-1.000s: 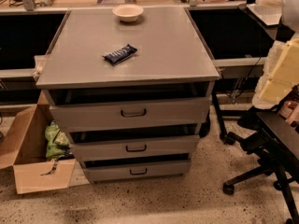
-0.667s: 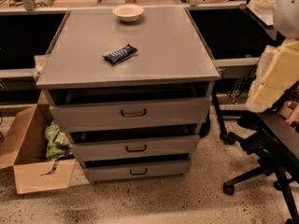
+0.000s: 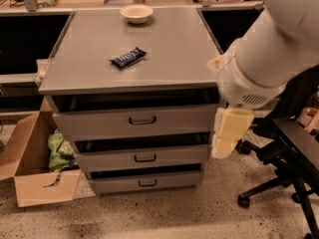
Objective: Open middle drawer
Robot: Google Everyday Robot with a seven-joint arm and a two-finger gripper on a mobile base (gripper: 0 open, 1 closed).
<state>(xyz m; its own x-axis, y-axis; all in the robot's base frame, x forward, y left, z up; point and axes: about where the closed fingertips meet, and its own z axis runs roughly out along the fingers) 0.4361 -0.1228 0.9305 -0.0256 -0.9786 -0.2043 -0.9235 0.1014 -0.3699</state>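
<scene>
The grey cabinet has three drawers stacked in its front. The middle drawer is a shallow grey front with a small dark loop handle at its centre. It looks shut, with a dark gap above it. My white arm comes in from the upper right. My gripper, pale yellow, hangs in front of the cabinet's right front corner, level with the top and middle drawers and to the right of the handle. It holds nothing that I can see.
A blue snack bar and a white bowl lie on the cabinet top. An open cardboard box with a green bag stands at the left. A black office chair stands at the right.
My arm has swung left and down from the right edge. It now covers the cabinet's right front corner. The drawers, bar and bowl have not moved.
</scene>
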